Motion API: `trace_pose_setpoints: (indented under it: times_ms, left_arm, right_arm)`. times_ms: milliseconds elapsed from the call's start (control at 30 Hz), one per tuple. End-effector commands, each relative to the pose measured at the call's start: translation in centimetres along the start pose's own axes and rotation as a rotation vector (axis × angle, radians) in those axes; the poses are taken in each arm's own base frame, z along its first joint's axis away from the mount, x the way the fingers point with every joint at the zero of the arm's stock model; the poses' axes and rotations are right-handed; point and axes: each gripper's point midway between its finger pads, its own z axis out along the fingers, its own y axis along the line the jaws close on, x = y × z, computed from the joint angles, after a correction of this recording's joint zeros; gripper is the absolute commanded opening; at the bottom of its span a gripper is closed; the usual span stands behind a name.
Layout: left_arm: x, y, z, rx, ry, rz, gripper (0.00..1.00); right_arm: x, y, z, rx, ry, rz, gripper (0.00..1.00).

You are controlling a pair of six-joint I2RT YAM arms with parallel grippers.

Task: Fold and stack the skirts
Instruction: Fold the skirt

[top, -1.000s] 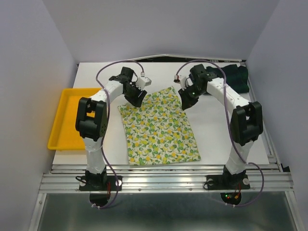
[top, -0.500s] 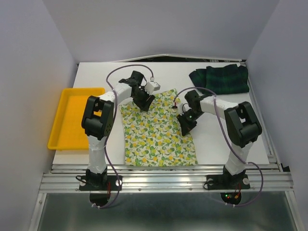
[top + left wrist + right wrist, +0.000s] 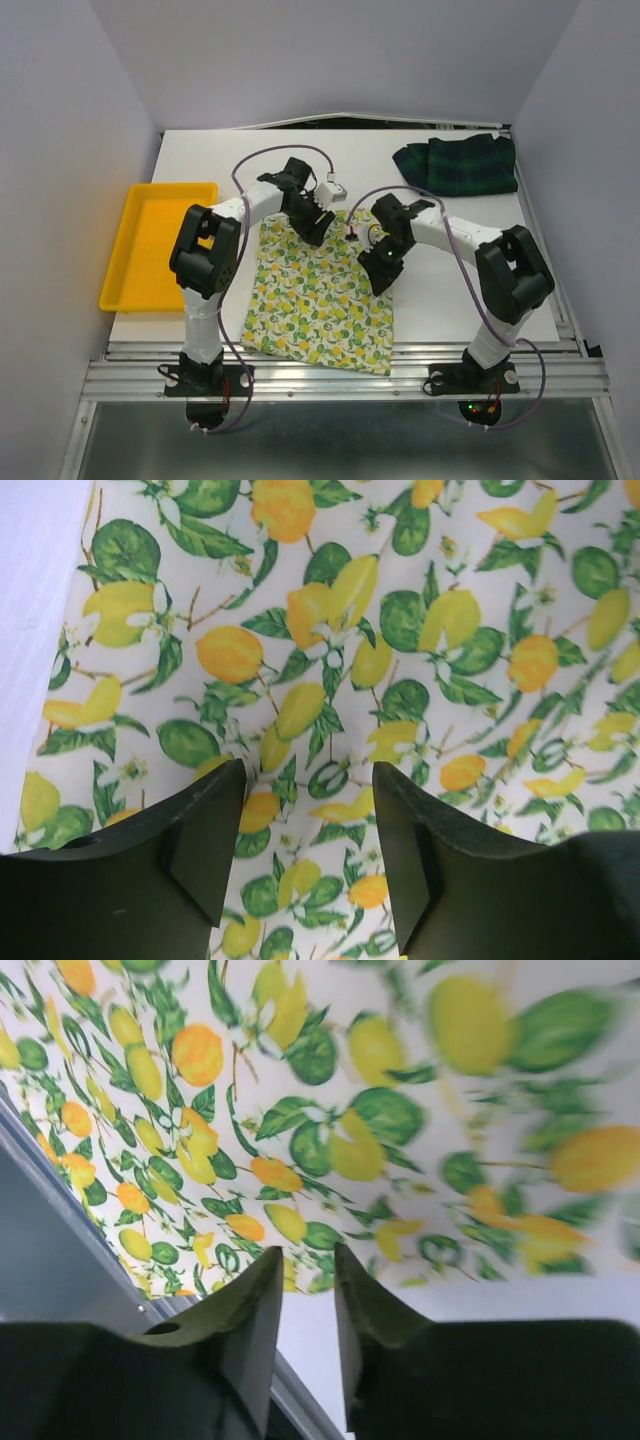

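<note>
- Two skirts: lemon skirt (image 3: 315, 305) flat on the table (image 3: 200, 160), near-middle; plaid skirt (image 3: 460, 165) folded far right
- Left gripper (image 3: 308, 775) over lemon skirt's far edge, fingers apart
- Right gripper (image 3: 308, 1255) fingers nearly together; grip unclear

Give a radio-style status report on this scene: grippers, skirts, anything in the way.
Left gripper open over lemon skirt, spread unfolded. Right gripper nearly closed at its edge, grasp unclear. Plaid skirt folded far right, untouched. Nothing blocking.

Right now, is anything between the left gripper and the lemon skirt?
Nothing visible. The left gripper hangs open directly over the lemon skirt, near its far edge; in the left wrist view only the print shows between its jaws.
</note>
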Motion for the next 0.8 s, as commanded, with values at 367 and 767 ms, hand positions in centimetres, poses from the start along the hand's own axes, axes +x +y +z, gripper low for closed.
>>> trace_pose_setpoints:
  times_ms: [367,767]
  left_arm:
    - [-6.0,6.2,-13.1,-0.149,-0.237,0.058,0.71]
    - [-2.5,10.0,-13.4,-0.198,-0.221,-0.036,0.71]
  right_arm:
    - [-18.3,-16.8,-17.4,0.612,-0.535,-0.113,0.37]
    - [-20.1,-22.1,-11.4,0.518,-0.463,-0.196,0.45]
